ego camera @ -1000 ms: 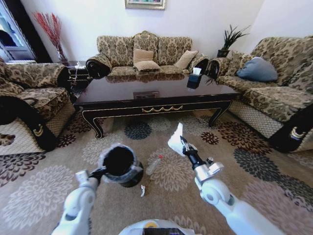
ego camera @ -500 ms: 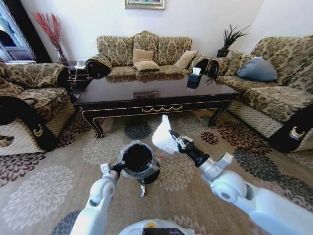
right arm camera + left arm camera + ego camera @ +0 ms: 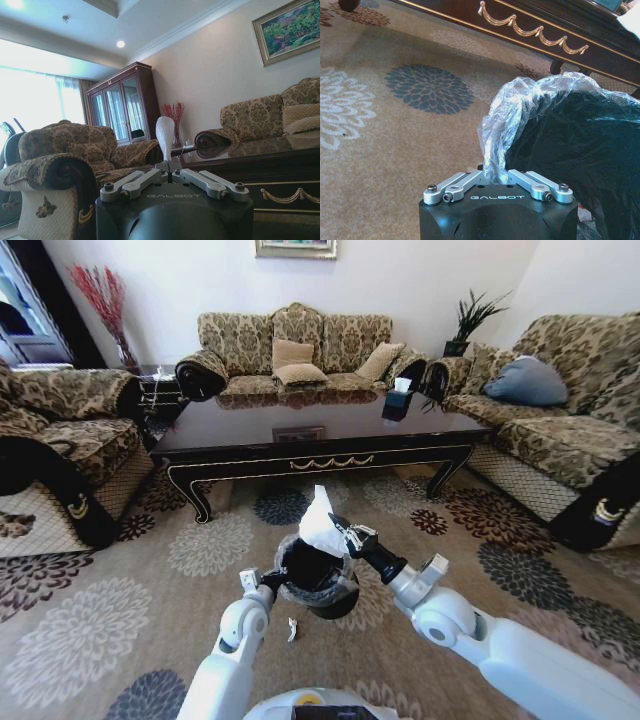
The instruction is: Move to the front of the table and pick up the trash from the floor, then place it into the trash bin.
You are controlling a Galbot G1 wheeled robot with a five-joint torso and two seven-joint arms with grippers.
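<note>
One paper wad (image 3: pixel 318 519) in right gripper (image 3: pixel 338 530)

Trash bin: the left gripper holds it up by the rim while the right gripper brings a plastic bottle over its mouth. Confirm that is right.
Not quite. The left gripper does hold the trash bin by its lined rim, but the right gripper carries a white paper wad over the mouth, not a bottle. The head view shows it, and the right wrist view shows the wad between the jaws.

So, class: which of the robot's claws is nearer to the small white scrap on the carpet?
Left. The left claw grips the trash bin by its rim, just above the white scrap. The right claw holds the paper wad higher, over the bin.
</note>
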